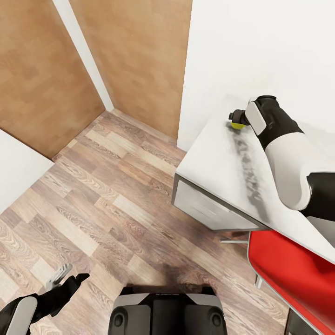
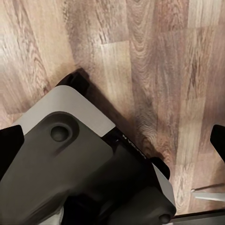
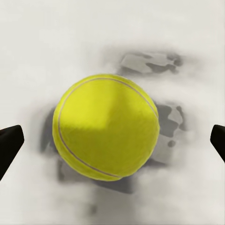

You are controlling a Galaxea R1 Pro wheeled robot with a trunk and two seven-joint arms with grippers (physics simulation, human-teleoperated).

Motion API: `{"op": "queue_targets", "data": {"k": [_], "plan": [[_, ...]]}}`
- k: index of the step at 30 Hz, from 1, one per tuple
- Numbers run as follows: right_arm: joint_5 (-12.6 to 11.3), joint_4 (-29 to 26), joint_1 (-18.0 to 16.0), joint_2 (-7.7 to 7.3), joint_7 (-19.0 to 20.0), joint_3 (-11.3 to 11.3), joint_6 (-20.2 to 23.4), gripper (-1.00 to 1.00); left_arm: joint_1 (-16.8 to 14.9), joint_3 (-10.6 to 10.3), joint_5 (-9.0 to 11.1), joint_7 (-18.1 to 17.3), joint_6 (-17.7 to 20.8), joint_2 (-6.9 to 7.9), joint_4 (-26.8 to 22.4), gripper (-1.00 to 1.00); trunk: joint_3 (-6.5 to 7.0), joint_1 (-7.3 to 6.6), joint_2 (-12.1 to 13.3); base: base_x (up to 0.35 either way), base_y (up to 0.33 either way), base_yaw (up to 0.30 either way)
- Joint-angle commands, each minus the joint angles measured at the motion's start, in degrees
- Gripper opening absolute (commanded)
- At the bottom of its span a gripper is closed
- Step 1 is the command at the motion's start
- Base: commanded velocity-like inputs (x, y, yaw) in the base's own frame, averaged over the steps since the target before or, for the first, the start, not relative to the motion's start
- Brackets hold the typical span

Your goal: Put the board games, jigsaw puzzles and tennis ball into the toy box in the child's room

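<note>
Your right gripper (image 3: 112, 140) straddles the tennis ball (image 3: 106, 126), fingers spread wide — close off-centre (it's round) and it rolls across the table (image 1: 209, 158).

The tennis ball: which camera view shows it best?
The right wrist view: the tennis ball sits large and whole between the open right gripper fingertips. In the head view only a small yellow sliver peeks out beside that gripper on the table.

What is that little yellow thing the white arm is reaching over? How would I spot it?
Find the pale grey table against the white wall, above the red chair. At its far end, under the right gripper, sits the tennis ball. It is round and bright yellow with a thin curved seam, resting on a dark smudge between the open fingers.
</note>
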Motion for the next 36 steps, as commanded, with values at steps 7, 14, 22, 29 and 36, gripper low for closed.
{"op": "queue_targets", "data": {"k": [7, 14, 22, 29, 36], "plan": [[-0.6, -0.1, 0.0, -0.06, -0.4, 0.2, 0.1, 1.00, 0.0, 0.0, 0.6, 0.5, 0.2, 0.00, -0.1, 1.00, -0.19, 0.02, -0.1, 0.000, 0.000, 0.000], [-0.6, -0.1, 0.0, -0.02, -0.4, 0.2, 0.0, 1.00, 0.0, 0.0, 0.5, 0.5, 0.2, 0.00, -0.1, 1.00, -0.24, 0.02, -0.1, 0.000, 0.000, 0.000], [-0.5, -0.1, 0.0, 0.06, -0.4, 0.2, -0.1, 1.00, 0.0, 0.0, 0.5, 0.5, 0.2, 0.00, -0.1, 1.00, -0.27, 0.02, -0.1, 0.000, 0.000, 0.000], [-0.5, -0.5, -0.1, 0.03, -0.4, 0.2, -0.4, 1.00, 0.0, 0.0, 0.5, 0.5, 0.2, 0.00, 0.0, 1.00, -0.60, 0.02, -0.1, 0.000, 0.000, 0.000], [-0.5, -0.7, -0.1, 0.02, -0.4, 0.2, -0.6, 1.00, 0.0, 0.0, 0.5, 0.5, 0.2, 0.00, 0.0, 1.00, -1.08, 0.02, -0.1, 0.000, 0.000, 0.000]]}}
